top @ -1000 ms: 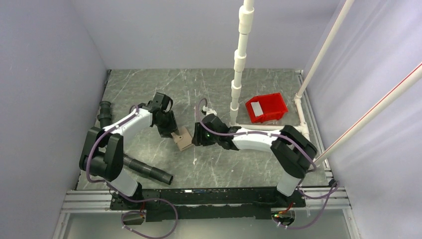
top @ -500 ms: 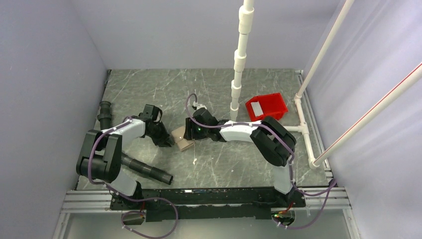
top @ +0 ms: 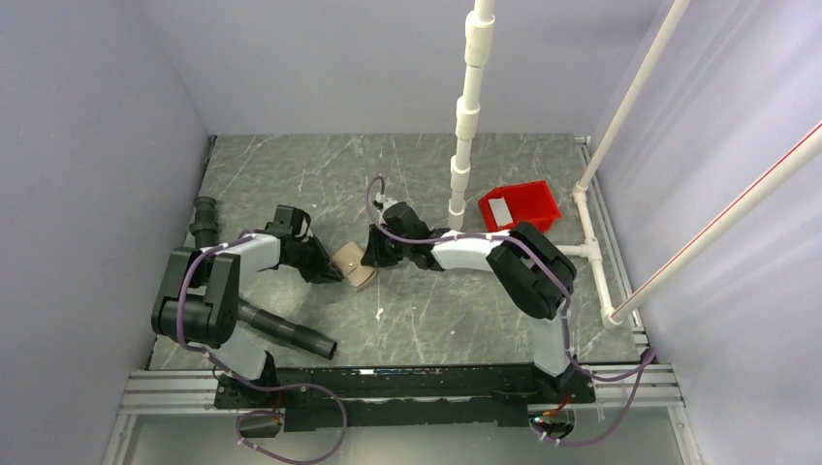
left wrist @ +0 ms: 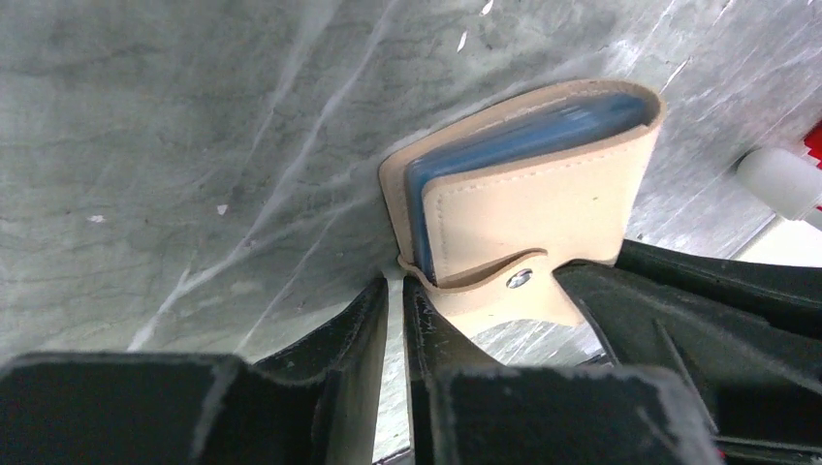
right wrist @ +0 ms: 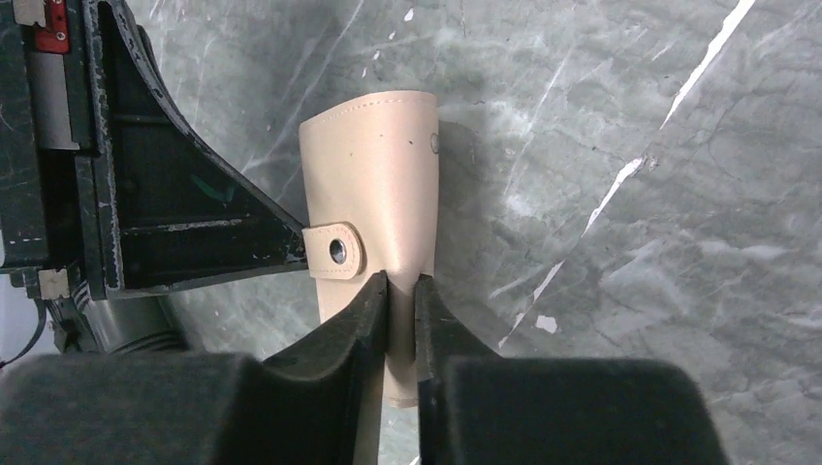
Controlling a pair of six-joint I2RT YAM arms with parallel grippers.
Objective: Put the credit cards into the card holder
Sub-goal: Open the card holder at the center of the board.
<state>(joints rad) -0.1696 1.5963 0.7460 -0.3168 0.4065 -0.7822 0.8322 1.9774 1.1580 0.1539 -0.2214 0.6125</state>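
The folded card holder (top: 353, 263) sits mid-table (top: 291, 165) between the arms. The right gripper (right wrist: 399, 283) is pinched narrow on its tan wall. The left gripper (left wrist: 395, 286) is nearly closed at the snap tab (left wrist: 485, 276) — whether it grips, I cannot tell. One credit card (top: 500, 209) lies in the red tray (top: 543, 192).

We see left black two-finger gripper (left wrist: 395, 291) & right black two-finger gripper (right wrist: 400, 283) low, facing each other, fingers almost together.
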